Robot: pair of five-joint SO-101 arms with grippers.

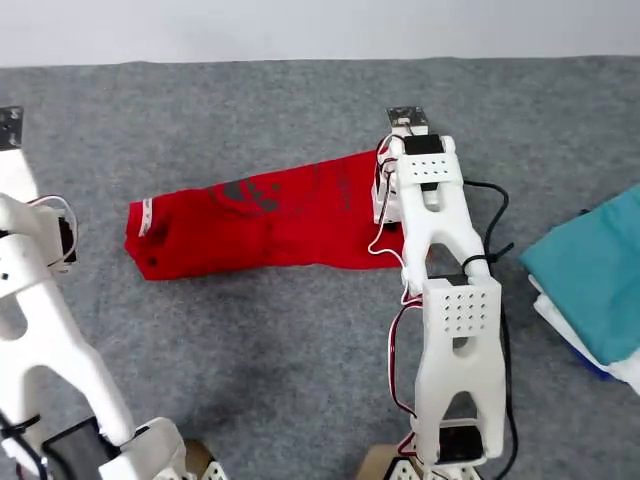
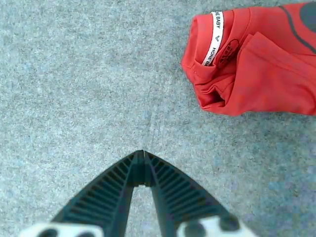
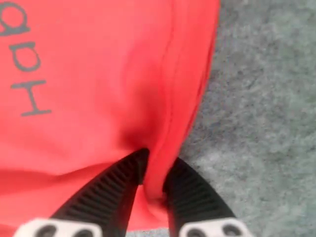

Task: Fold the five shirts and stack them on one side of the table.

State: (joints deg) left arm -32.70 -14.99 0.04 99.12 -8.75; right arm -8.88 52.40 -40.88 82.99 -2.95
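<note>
Loosely folded red shirt (image 1: 260, 230), long, dark print up.

Red shirt (image 1: 270, 215) with dark print; grey table (image 1: 250, 350); teal-and-white stack (image 1: 590, 265).

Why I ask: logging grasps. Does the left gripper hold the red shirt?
No, the left gripper is shut empty, apart from the red shirt.

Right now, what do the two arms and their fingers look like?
The left arm and the right arm have white shells around black motors. Red and white wires and a black cable run along the right one; one segment bears a grid of holes. The fingers are black, ribbed and wedge-shaped.
</note>
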